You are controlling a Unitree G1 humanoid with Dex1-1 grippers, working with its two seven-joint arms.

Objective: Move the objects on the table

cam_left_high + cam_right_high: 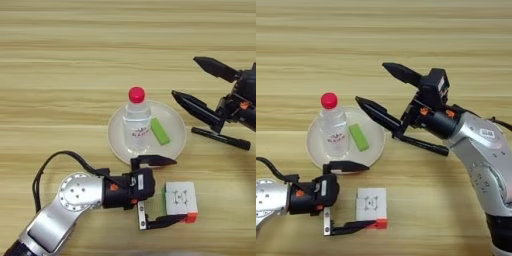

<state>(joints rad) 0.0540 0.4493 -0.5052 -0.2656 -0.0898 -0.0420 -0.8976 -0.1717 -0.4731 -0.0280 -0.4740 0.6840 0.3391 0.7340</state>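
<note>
Left claw (156, 192): lowest in frame, fingers spread wide, lower tip touching the cube's near edge, upper tip over the plate rim, nothing gripped.
Cube (180, 199): white face up, flat on the tabletop (60, 75), at 5 o'clock from the plate.
Plate (172, 120): pale, round; bottle (136, 122) upright on it, red cap on top, green block (160, 131) lying beside it.
Pen (220, 138): black, at 3 o'clock from the plate.
Right claw (376, 87): fingers parted, empty, lower tip near the plate's far-right rim.
Progress: looks early, cube not yet grasped, bottle untouched.
</note>
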